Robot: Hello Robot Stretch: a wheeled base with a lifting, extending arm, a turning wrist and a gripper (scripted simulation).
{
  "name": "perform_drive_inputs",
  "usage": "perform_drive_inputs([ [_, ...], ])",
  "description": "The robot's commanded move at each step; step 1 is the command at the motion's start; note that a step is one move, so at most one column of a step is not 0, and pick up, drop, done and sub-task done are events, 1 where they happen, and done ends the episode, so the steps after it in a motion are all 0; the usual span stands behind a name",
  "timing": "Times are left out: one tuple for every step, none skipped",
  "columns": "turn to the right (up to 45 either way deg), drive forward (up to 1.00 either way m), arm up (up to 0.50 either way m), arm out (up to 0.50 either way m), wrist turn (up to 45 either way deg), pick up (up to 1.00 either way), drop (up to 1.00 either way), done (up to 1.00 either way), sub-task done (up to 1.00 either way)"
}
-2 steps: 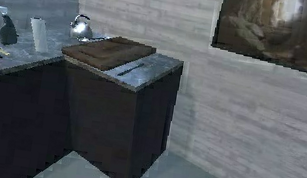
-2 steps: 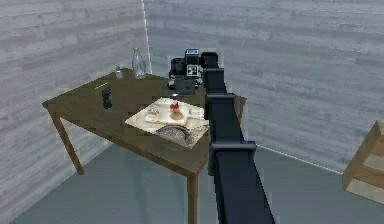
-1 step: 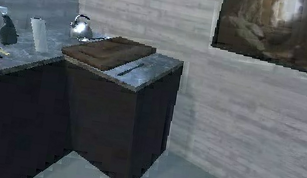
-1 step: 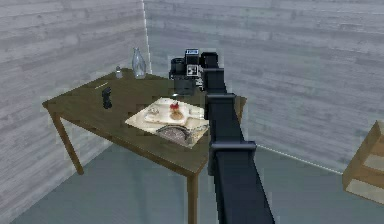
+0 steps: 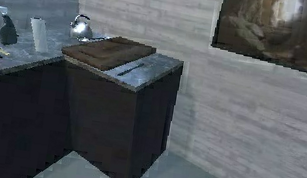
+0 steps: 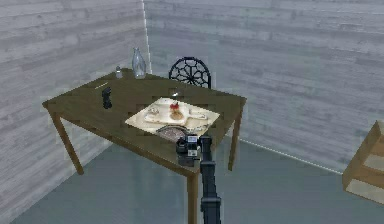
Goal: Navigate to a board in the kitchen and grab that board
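Soft, even light fills the kitchen corner. The stone countertop (image 5: 159,71) carries a pale sheen, the kettle (image 5: 81,28) glints, and the brown board (image 5: 111,52) lies matte. The cabinet fronts (image 5: 96,119) sit in deep shade. To the side, the table (image 6: 90,108) top is evenly lit, and the floor (image 6: 130,185) beneath it is dimmer.

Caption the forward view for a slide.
Brown board on a grey countertop, kettle behind it, painting on the wall.

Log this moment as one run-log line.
target: board on counter ahead | gripper at wooden table edge | held: cannot tell | grab: not yet done
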Motion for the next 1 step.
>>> perform_drive_inputs([
  [0.0, 0.0, 0.0, 0.0, 0.0, 1.0, 0.0, 0.0, 0.0],
])
